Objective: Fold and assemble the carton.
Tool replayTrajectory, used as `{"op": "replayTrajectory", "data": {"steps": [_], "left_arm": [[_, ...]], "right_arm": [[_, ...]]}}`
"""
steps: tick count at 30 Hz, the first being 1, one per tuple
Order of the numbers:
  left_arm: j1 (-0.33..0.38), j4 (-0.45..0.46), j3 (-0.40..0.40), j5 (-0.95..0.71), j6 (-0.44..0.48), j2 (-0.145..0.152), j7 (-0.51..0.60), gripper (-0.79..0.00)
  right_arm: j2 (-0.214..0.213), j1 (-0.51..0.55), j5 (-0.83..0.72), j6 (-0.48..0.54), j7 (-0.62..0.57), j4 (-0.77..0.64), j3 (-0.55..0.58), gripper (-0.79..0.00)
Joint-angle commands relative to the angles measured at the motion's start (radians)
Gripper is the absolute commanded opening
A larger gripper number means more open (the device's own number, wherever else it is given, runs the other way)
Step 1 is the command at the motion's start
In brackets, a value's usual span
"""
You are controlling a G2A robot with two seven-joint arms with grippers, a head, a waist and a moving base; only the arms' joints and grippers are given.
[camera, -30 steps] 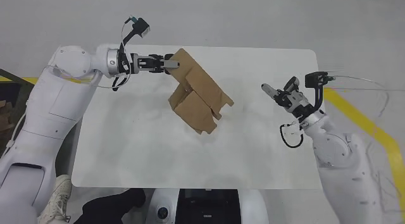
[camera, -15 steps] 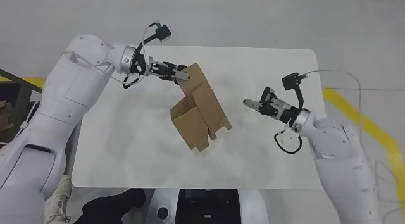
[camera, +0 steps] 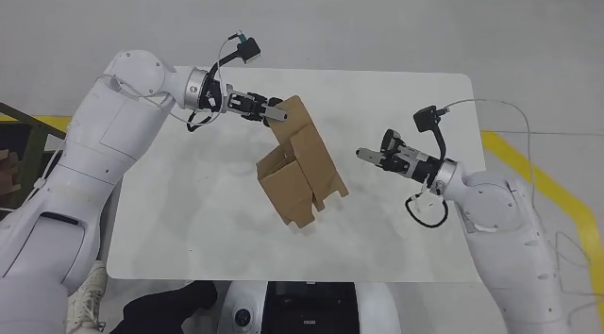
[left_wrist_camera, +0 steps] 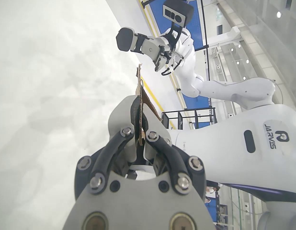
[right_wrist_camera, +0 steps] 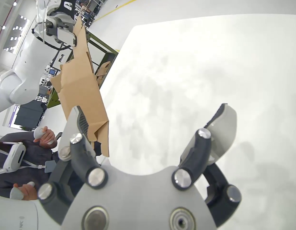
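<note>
Currently: one carton (camera: 300, 159), brown corrugated board, half-opened, over the middle of the table (camera: 189, 211). Likely light, stiff across panels, floppy at creases, so you take panel edges, not flaps. Left gripper (camera: 274, 112) pinches its upper edge; right gripper (camera: 362, 155) is spread, near it, not touching.

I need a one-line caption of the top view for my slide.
Left gripper holds the partly folded carton by one edge over the white table; the open right gripper hovers apart.
</note>
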State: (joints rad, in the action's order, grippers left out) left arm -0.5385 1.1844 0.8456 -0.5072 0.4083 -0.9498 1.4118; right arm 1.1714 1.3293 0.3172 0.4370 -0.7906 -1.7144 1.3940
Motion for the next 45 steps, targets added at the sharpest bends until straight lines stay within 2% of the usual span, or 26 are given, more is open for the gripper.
{"op": "replayTrajectory", "data": {"steps": [1, 9, 11, 16, 22, 30, 39, 40, 42, 45], "left_arm": [[0.000, 0.000, 0.000, 0.000, 0.000, 0.000, 0.000, -0.785], [-0.003, 0.001, 0.000, 0.002, -0.003, 0.000, -0.007, -0.785], [-0.011, 0.023, 0.002, 0.014, -0.010, 0.000, -0.023, -0.785], [0.012, 0.019, -0.014, 0.040, -0.014, -0.010, -0.006, -0.785], [0.094, 0.007, -0.098, 0.041, -0.040, -0.046, 0.040, -0.785], [0.194, -0.018, -0.220, -0.009, -0.059, -0.087, 0.059, -0.785], [0.258, -0.073, -0.307, -0.079, -0.045, -0.109, 0.046, -0.785], [0.263, -0.079, -0.312, -0.087, -0.043, -0.109, 0.044, -0.785], [0.270, -0.082, -0.319, -0.103, -0.040, -0.109, 0.040, -0.785], [0.277, -0.087, -0.329, -0.117, -0.037, -0.105, 0.038, -0.785]], "right_arm": [[0.000, 0.000, 0.000, 0.000, 0.000, 0.000, 0.000, 0.000], [0.000, 0.001, -0.003, 0.002, 0.002, -0.001, -0.002, 0.000], [0.001, -0.008, -0.071, 0.047, -0.025, 0.014, -0.024, 0.000], [0.001, -0.113, -0.249, 0.150, -0.174, 0.116, -0.090, 0.000], [0.009, -0.245, -0.414, 0.265, -0.317, 0.235, -0.193, 0.000], [0.005, -0.337, -0.508, 0.256, -0.337, 0.313, -0.294, 0.000], [-0.022, -0.411, -0.569, 0.244, -0.348, 0.344, -0.410, 0.000], [-0.025, -0.415, -0.577, 0.246, -0.346, 0.348, -0.418, -0.022], [-0.032, -0.424, -0.589, 0.249, -0.344, 0.353, -0.436, -0.151], [-0.042, -0.439, -0.602, 0.252, -0.340, 0.354, -0.466, -0.385]]}}
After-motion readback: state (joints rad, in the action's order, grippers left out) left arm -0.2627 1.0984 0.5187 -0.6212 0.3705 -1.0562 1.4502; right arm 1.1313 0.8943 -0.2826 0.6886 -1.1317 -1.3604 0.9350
